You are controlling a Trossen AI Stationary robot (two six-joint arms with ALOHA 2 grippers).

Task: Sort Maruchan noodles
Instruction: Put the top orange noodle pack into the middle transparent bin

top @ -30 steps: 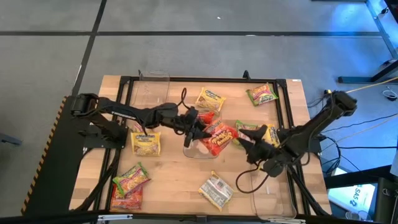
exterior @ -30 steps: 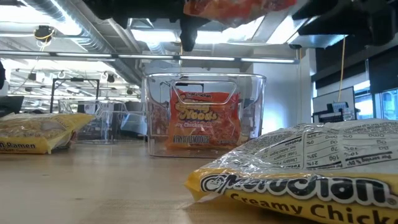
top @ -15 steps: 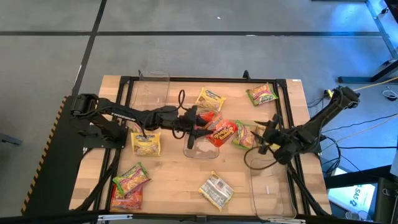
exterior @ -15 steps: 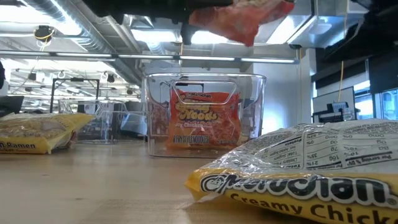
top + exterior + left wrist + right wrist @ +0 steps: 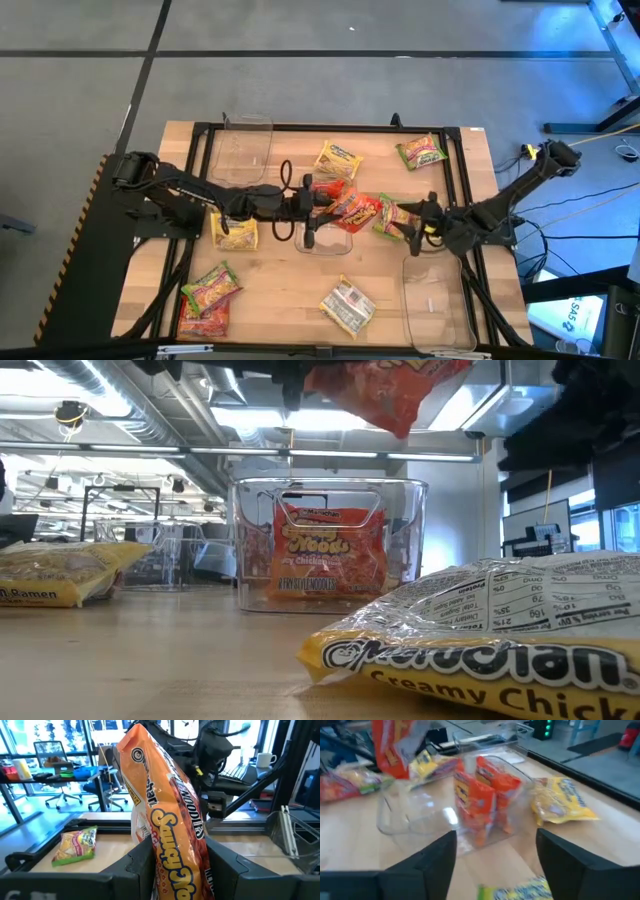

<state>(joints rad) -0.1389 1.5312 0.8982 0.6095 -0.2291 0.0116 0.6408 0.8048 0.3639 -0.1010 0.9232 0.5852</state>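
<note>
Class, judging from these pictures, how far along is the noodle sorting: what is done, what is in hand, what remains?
Done: red packets stand inside the middle clear tray. In hand: the left gripper holds another red packet above that tray; the right gripper is open beside a green packet. Left: yellow packets and green ones lie loose on the table; the other trays look empty.

Arms: two, matte black, slim jointed links.
Cables: black loops at each wrist.
Left tool (image 5: 322, 205): two dark blocky fingers (image 5: 134, 870).
Right tool (image 5: 408, 224): black, wide flat fingers (image 5: 432, 857).
</note>
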